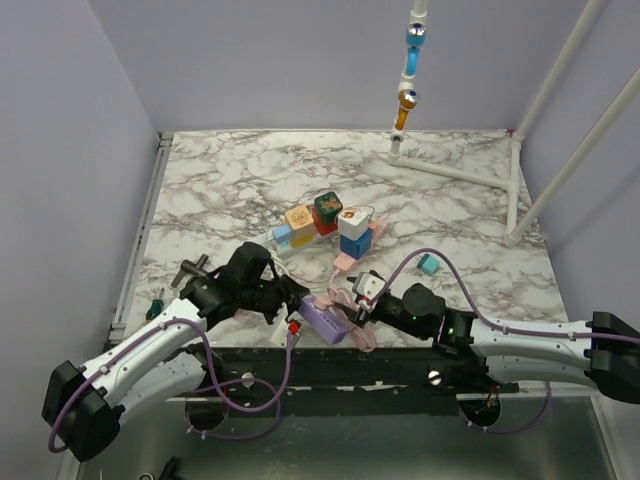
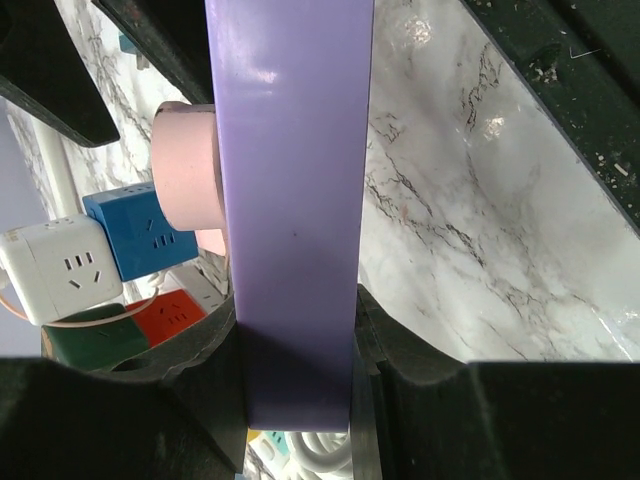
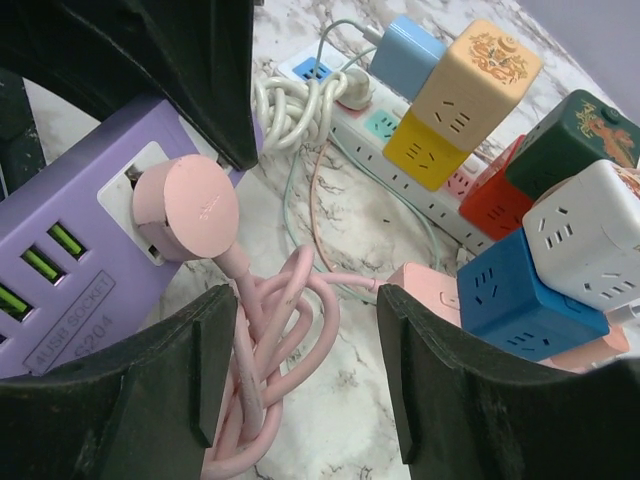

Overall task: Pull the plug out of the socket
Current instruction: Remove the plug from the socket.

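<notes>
1. Top view: the purple socket [image 1: 322, 322] lies at the worktop's [image 1: 250, 170] near edge; its face is too small for me to read from here.
2. Left wrist: left fingers [image 2: 400, 365] clamp the socket, with the pink plug [image 2: 185, 165] seated in it.
3. Right wrist: right fingers [image 3: 170, 390] gape empty below the plug; I'd close on its round body (not the cable [image 3: 275, 330]) and pull straight out.

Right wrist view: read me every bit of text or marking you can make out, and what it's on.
"USB SOCKET": label on the purple socket block, beside its green ports.
"S204": line beneath that; first character uncertain.
Embossed mark on the pink plug: too faint to read.
The tan cube and green cube carry pictures only, no words.
Other views: nothing readable.
</notes>
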